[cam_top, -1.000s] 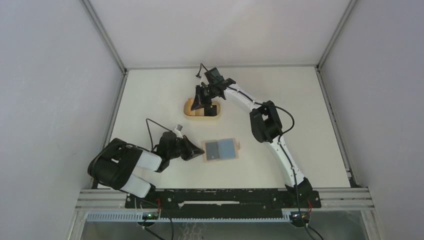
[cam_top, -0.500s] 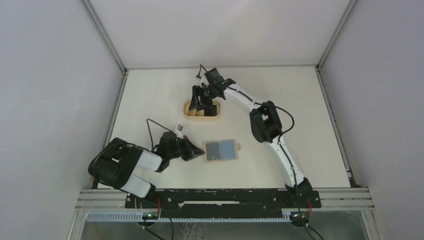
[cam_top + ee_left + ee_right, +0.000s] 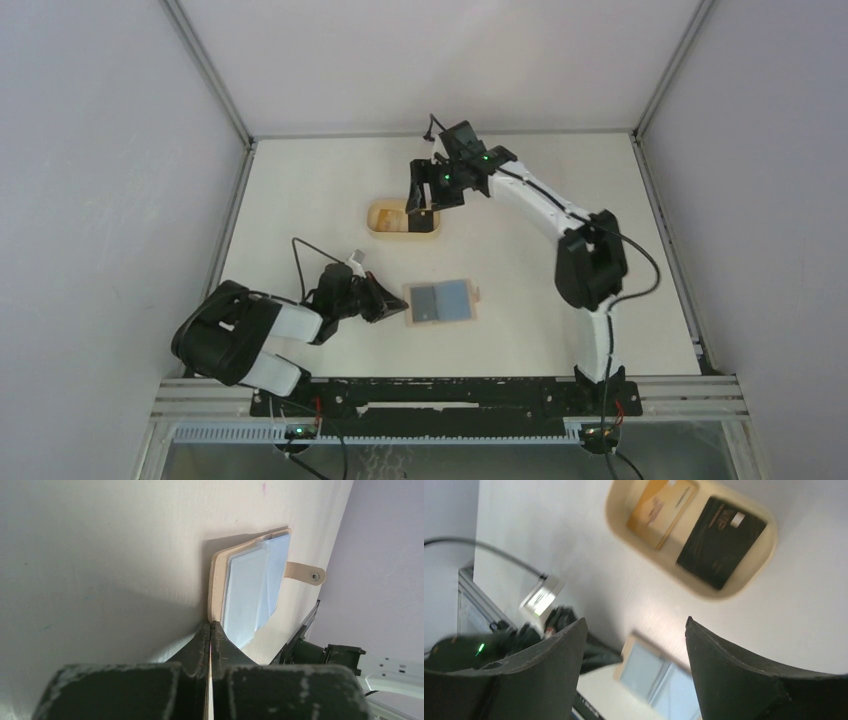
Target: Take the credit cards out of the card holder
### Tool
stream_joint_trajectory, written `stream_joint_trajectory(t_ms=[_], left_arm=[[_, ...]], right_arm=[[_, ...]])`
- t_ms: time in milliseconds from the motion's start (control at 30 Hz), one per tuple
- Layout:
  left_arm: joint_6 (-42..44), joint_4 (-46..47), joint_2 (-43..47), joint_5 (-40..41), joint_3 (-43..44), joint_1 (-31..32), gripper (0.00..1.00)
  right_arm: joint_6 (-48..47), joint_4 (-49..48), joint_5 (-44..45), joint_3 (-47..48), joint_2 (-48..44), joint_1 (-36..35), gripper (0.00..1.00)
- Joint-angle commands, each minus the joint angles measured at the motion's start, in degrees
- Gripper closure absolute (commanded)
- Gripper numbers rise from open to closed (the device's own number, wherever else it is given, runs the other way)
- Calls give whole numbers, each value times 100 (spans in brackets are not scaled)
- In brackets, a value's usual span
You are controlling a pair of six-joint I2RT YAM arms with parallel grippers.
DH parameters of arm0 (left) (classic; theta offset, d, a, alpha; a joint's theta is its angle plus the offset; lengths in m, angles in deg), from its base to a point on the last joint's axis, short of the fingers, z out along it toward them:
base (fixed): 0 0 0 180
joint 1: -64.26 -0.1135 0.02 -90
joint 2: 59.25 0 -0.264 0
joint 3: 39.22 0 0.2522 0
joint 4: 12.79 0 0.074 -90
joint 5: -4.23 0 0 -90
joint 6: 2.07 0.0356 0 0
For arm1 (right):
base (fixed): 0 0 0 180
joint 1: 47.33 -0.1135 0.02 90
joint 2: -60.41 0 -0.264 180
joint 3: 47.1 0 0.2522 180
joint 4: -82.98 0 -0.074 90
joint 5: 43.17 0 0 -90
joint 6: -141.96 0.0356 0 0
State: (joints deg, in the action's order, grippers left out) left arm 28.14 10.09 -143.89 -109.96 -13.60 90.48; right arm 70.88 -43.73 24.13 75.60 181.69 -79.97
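The card holder is laid open on the bench, near the front and well apart from the tray. Blue inner pockets are turned upward, and its tab, marked with a dark dot, is stretched out from the right side. The left pincer is clenched, with its tips set against the holder's left edge. Whether the cover is nipped between them cannot be told. The right pincer is released and is held above the right end of the tray, with nothing between its fingers. In the right wrist view two cards are seen lying flat side by side in the tray, a yellow card and a black card. The holder is blurred at that view's lower edge.
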Motion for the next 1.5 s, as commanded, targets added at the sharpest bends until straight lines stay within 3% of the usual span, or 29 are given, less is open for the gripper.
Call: stream_joint_trajectory(t_ms=[0, 100, 133, 167, 400, 1133, 1467], left_arm=[[204, -405, 370, 150, 271, -23, 100], [205, -620, 541, 269, 318, -20, 100], [209, -694, 604, 312, 336, -19, 100], [205, -762, 663, 371, 351, -20, 100], [159, -1014, 918, 533, 437, -7, 100], [277, -1252, 930, 593, 400, 19, 100], [232, -1262, 913, 660, 373, 15, 100]], right_arm=[[-38, -355, 772, -1269, -1311, -713, 18], [277, -338, 1458, -2076, -1708, -1247, 16], [386, -284, 1863, -2229, -1767, -1468, 5], [495, -202, 2128, -2340, -1792, -1670, 2], [1333, -151, 3119, -2643, -1473, -2375, 0], [1367, -376, 3365, -2459, -552, -2468, 1], [1192, 17, 3787, -2440, -585, -2469, 0]])
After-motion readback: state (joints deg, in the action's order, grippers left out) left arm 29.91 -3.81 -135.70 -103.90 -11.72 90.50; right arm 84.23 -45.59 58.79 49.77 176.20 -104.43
